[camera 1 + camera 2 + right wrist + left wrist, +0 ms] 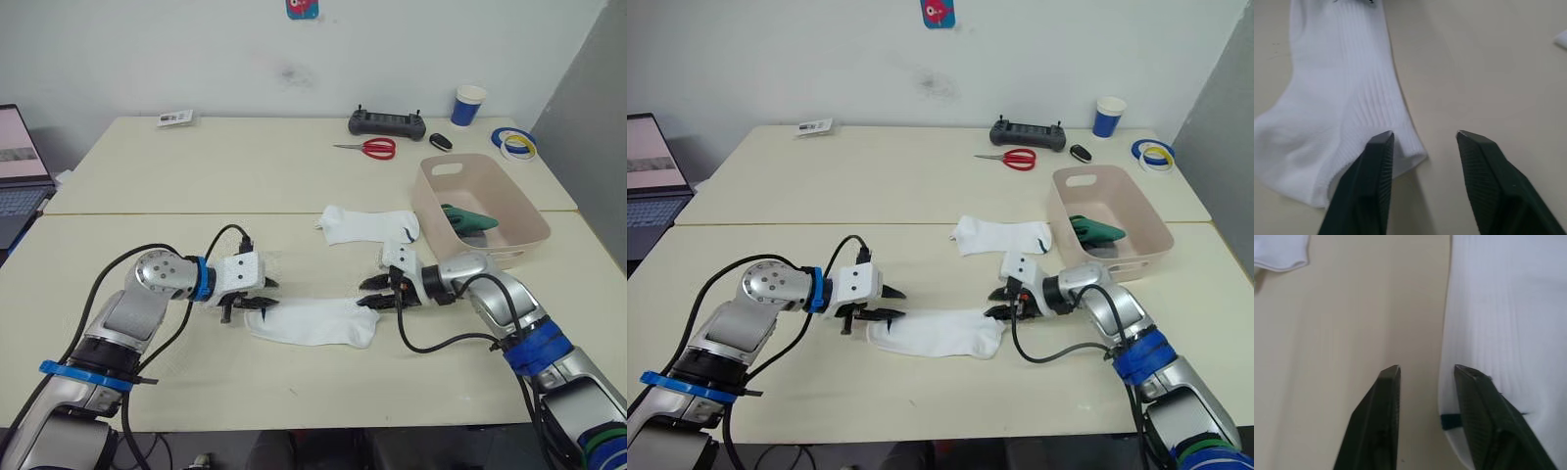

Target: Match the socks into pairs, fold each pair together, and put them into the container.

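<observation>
Pairing of the white socks is in hand: your left gripper [257,299] and right gripper [380,291], both spread and holding nothing, flank the near white sock [312,322] on the table [196,176], so next close on its ends and carry it onto the far white sock [367,225] beside the pink container [509,211].

White sock [313,322] between the two grippers: plain white with fine ribbing and a thin dark band at the end by the left gripper [251,299]. Second white sock [370,224], beyond the right gripper [380,292]: white with a small dark mark at one end. Both grippers: black fingers on white housings. Container [512,211], past the right gripper: pale pink, holding a dark green sock [470,217]. Further beyond: red-handled scissors [369,148], black controller [388,123], blue cup [467,106] with white rim. Table [196,206]: cream.
</observation>
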### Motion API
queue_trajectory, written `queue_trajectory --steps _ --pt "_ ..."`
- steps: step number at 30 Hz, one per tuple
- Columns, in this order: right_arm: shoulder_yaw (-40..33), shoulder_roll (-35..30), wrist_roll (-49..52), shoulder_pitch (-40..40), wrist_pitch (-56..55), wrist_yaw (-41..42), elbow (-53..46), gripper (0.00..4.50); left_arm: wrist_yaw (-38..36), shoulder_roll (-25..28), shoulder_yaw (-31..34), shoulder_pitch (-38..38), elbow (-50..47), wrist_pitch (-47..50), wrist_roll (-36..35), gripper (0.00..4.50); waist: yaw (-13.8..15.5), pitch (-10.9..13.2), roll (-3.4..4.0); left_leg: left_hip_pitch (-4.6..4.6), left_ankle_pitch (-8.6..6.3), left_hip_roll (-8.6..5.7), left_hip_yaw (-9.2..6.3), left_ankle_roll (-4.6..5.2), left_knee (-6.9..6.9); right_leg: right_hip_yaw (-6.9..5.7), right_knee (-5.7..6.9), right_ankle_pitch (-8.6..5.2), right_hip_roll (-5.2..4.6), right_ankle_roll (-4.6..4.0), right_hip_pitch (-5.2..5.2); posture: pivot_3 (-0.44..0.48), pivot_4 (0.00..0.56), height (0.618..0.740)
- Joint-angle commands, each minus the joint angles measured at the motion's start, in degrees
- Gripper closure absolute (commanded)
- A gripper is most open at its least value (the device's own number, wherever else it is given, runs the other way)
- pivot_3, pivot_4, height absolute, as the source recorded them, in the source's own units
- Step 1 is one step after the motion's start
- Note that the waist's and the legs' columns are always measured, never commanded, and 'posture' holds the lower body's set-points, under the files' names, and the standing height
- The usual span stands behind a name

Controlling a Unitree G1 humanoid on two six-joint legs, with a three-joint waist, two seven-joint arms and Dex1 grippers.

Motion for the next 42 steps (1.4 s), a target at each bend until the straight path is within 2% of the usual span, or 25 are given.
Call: queue_trajectory --steps 1,3,6,10,13,17,20,22,25,30,31,32,42 --pt "-4.8 -2.0 0.3 0.0 -6.7 0.5 -3.0 1.71 0.5 2.7 7.5 3.7 -4.8 -0.6 -4.9 1.36 -0.3 0.0 0.00 0.00 0.00 0.01 0.00 0.00 0.00 0.01 0.00 0.00 0.00 0.00 0.00 0.000 0.150 0.740" --pt "-5.9 -3.9 0.8 1.7 -9.8 2.5 -4.9 1.71 -1.5 4.2 10.4 8.1 -8.7 -1.4 -8.1 0.72 -0.3 0.0 0.00 0.00 0.00 0.02 0.02 0.00 -0.01 0.02 0.00 0.00 -0.09 0.00 0.00 0.000 0.150 0.740" --pt "-7.0 -6.7 1.1 4.9 -15.4 5.4 -7.1 1.71 -3.6 6.3 13.8 16.2 -13.0 -4.4 -10.5 0.72 -0.2 0.0 0.00 0.03 0.00 0.03 0.02 0.00 -0.08 0.01 -0.05 0.01 -0.17 -0.03 0.04 0.000 0.150 0.740" --pt "-7.7 -9.0 3.1 8.9 -15.2 9.3 -9.0 1.71 -5.5 7.2 16.3 24.3 -18.0 -5.7 -13.6 0.72 -0.2 0.0 0.00 0.06 0.00 0.04 0.01 0.00 -0.11 0.01 -0.03 -0.04 -0.18 0.04 0.04 0.000 0.150 0.740" --pt "-6.9 -8.7 3.9 10.9 -12.0 9.9 -9.5 1.71 -4.1 6.1 14.4 26.3 -18.9 -8.7 -10.9 0.72 -0.1 0.0 0.00 0.09 0.00 0.02 0.02 0.00 -0.09 0.04 -0.03 -0.06 -0.18 0.08 0.07 0.000 0.150 0.740" --pt "-5.6 -7.2 3.0 12.2 -11.0 9.4 -8.5 1.71 -0.3 4.2 10.3 24.6 -16.0 -12.7 -4.0 0.72 -0.2 0.0 0.02 0.17 0.04 -0.03 0.06 -0.03 -0.03 0.07 -0.01 0.08 -0.16 0.00 0.12 0.000 0.150 0.740" --pt "-5.1 -6.2 3.2 12.7 -9.1 9.0 -8.5 1.71 2.1 2.9 8.4 22.3 -13.6 -13.7 -1.2 1.30 -0.2 0.0 0.01 0.14 0.06 -0.02 0.07 -0.04 -0.01 0.07 0.00 0.09 -0.07 0.02 0.10 0.000 0.150 0.740" --pt "-5.1 -5.0 3.0 12.5 -8.3 7.8 -7.9 1.71 2.9 2.4 7.6 21.3 -13.1 -13.6 -0.5 1.96 -0.1 0.0 0.01 0.11 0.06 -0.01 0.05 -0.04 -0.02 0.05 -0.01 0.09 -0.06 0.02 0.08 0.000 0.150 0.740" --pt "-5.7 -3.9 3.9 12.3 -6.7 7.4 -7.6 2.31 2.9 2.5 7.1 20.8 -13.1 -13.7 -0.7 2.89 -0.1 0.0 0.01 0.10 0.05 0.00 0.05 -0.03 -0.04 0.06 -0.01 0.09 -0.06 0.02 0.08 0.000 0.150 0.740" --pt "-6.3 -3.3 5.2 12.4 -4.3 7.7 -8.3 3.93 2.6 3.3 7.5 20.8 -12.3 -14.3 -1.4 4.39 -0.2 0.0 0.01 0.11 0.05 0.01 0.03 -0.03 -0.06 0.04 -0.01 0.09 -0.07 0.02 0.07 0.000 0.150 0.740" --pt "-6.1 -3.4 5.4 12.6 -3.8 8.0 -8.7 4.28 2.4 3.5 7.7 20.8 -11.7 -14.9 -1.4 4.50 -0.2 0.0 0.01 0.12 0.05 0.01 0.03 -0.03 -0.06 0.04 -0.01 0.09 -0.07 0.02 0.07 0.000 0.150 0.740" --pt "-5.8 -3.4 5.7 12.8 -3.1 8.2 -9.1 4.45 2.3 3.6 7.9 20.8 -11.0 -15.5 -1.4 4.50 -0.2 0.0 0.01 0.12 0.05 0.01 0.03 -0.03 -0.06 0.04 -0.01 0.09 -0.07 0.02 0.07 0.000 0.150 0.740" --pt "-5.5 -2.3 12.1 15.4 16.2 3.1 -19.8 4.45 -0.4 8.8 13.7 27.1 -8.9 -21.3 -5.7 4.50 -0.3 0.0 0.01 0.12 0.05 0.07 0.01 -0.03 -0.07 0.03 -0.01 0.09 -0.09 0.02 0.05 0.000 0.150 0.740"
